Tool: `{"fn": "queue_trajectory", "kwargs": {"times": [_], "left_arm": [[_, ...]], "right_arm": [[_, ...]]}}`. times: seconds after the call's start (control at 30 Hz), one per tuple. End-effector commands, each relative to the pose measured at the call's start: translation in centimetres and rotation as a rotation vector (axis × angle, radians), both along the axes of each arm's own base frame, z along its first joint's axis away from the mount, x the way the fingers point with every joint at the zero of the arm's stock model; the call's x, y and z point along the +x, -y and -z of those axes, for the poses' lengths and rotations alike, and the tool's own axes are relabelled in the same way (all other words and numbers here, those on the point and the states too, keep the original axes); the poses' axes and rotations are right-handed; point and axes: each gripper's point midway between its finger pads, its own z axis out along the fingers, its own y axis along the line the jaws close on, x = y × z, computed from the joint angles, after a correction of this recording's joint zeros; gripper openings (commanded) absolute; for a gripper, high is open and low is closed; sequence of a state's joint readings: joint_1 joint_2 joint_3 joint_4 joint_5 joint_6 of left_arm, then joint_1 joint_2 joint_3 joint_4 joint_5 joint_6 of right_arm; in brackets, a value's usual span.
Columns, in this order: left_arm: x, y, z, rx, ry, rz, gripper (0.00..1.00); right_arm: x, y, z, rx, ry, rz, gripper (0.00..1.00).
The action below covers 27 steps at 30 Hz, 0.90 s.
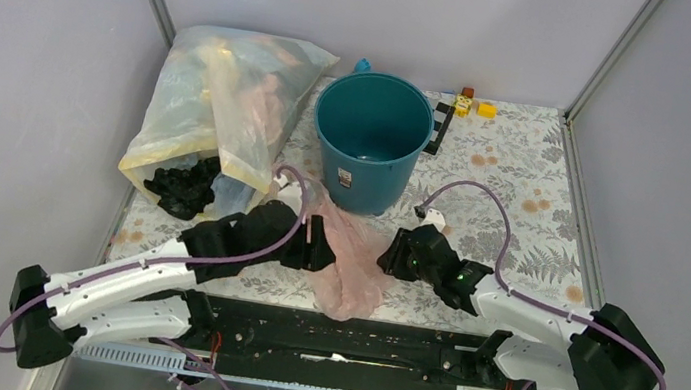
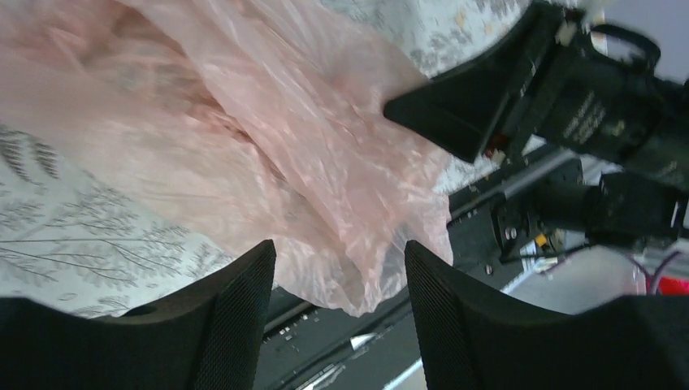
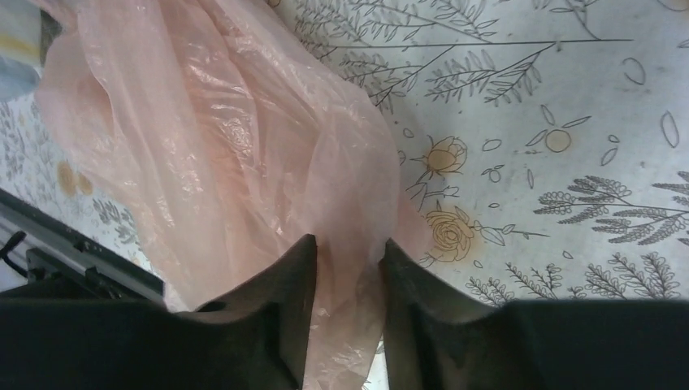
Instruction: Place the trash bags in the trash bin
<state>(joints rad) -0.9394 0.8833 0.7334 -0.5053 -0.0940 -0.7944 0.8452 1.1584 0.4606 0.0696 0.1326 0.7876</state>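
- At the bottom edge of the top view, the black rail carries both arm bases. The frame cuts off part of the cables there.
- The left gripper is spread wide. The lower edge of the pink trash bag hangs in the gap, and I cannot tell if a finger touches it.
- The right gripper is narrow, with bunched film of the same bag filling the gap. Whether it truly pinches the film cannot be told.
- In the top view this bag lies crumpled at bottom centre of the flowered table, between both grippers.
- In the upper right of the left wrist view, the right arm has white lettering, too blurred to read.
- The trash bin stands upright above centre, just behind the pink bag. Its white label is too small to read.
- The large clear bag lies in the upper left, beside the bin. Its contents are dim through the film, with black lumps at its lower end.
- Farthest, to the right of the bin, are a black strip and small yellow toys, too small to identify.
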Motion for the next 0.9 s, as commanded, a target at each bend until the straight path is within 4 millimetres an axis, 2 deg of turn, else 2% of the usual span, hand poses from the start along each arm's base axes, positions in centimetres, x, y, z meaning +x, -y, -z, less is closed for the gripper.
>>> {"fn": "queue_trajectory", "kwargs": {"times": [0.0,0.03,0.07,0.13,0.23,0.33,0.4,0.47,0.53,0.6,0.73,0.87], "left_arm": [[-2.8,3.7,-0.5,-0.094,-0.005,0.141,0.62],[-3.9,4.7,-0.5,-0.091,-0.007,0.193,0.62],[-4.9,5.6,-0.5,-0.08,-0.004,0.237,0.63],[-7.1,7.3,-1.0,-0.051,0.038,0.291,0.65],[-9.8,8.8,-2.7,-0.021,0.137,0.278,0.7],[-11.3,9.8,-3.3,0.019,0.21,0.259,0.69],[-12.0,10.7,-3.1,0.038,0.226,0.273,0.64],[-12.3,11.5,-2.9,0.051,0.227,0.279,0.56],[-12.3,12.2,-3.0,0.049,0.22,0.266,0.54],[-12.2,12.5,-3.1,0.033,0.207,0.235,0.55],[-11.7,12.7,-3.2,0.005,0.182,0.163,0.62],[-10.4,11.9,-1.9,0.054,0.206,0.075,0.63]], "right_arm": [[0.4,-2.5,-2.7,0.114,0.028,-0.05,0.29],[0.3,-2.6,-3.1,0.128,0.033,-0.052,0.22],[0.2,-2.6,-3.4,0.142,0.037,-0.048,0.18],[0.3,-2.6,-4.3,0.178,0.047,-0.028,0.19],[0.2,-3.0,-5.6,0.239,0.035,-0.006,0.2],[0.1,-4.0,-7.0,0.317,-0.009,0.015,0.19],[-0.2,-4.9,-8.0,0.364,-0.034,0.0,0.08],[-0.3,-5.4,-9.0,0.408,-0.057,0.0,0.05],[-0.4,-5.7,-10.0,0.445,-0.063,0.01,0.05],[-0.2,-5.5,-10.9,0.465,-0.06,0.035,0.05],[-0.1,-5.1,-12.4,0.508,-0.042,0.066,0.05],[-0.3,-4.9,-13.2,0.539,-0.043,0.069,0.06]]}}
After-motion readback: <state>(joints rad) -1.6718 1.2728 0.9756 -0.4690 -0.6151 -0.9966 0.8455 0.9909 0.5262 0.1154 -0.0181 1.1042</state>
